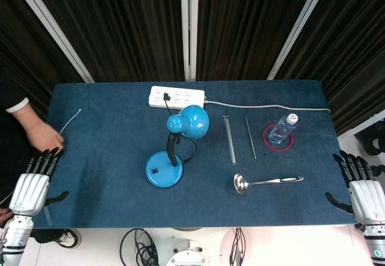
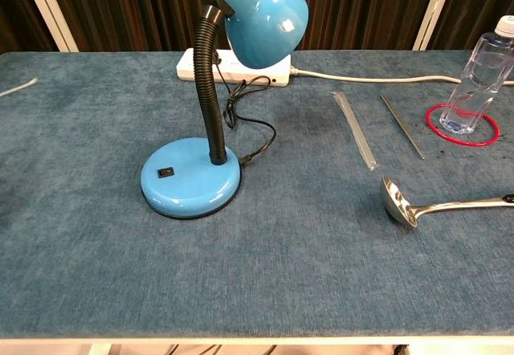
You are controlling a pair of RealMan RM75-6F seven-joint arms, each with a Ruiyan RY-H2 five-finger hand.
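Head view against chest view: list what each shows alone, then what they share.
Only the head view shows the left robot hand and right robot hand, both open at the table's edges, and a person's hand. Only the chest view shows the switch on the lamp base clearly. Both show the blue lamp, power strip, ladle and bottle.

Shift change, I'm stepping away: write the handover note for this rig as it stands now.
Left hand: open, holding nothing, at the table's left edge.
Right hand: open, holding nothing, at the right edge.
Ladle: flat on the blue table, nearest the right hand, untouched.
Blue lamp: upright mid-table, cord to the power strip.
Bottle: upright in the red ring.
Done: nothing grasped. Left: every grasp.
A person's hand rests at the left edge.
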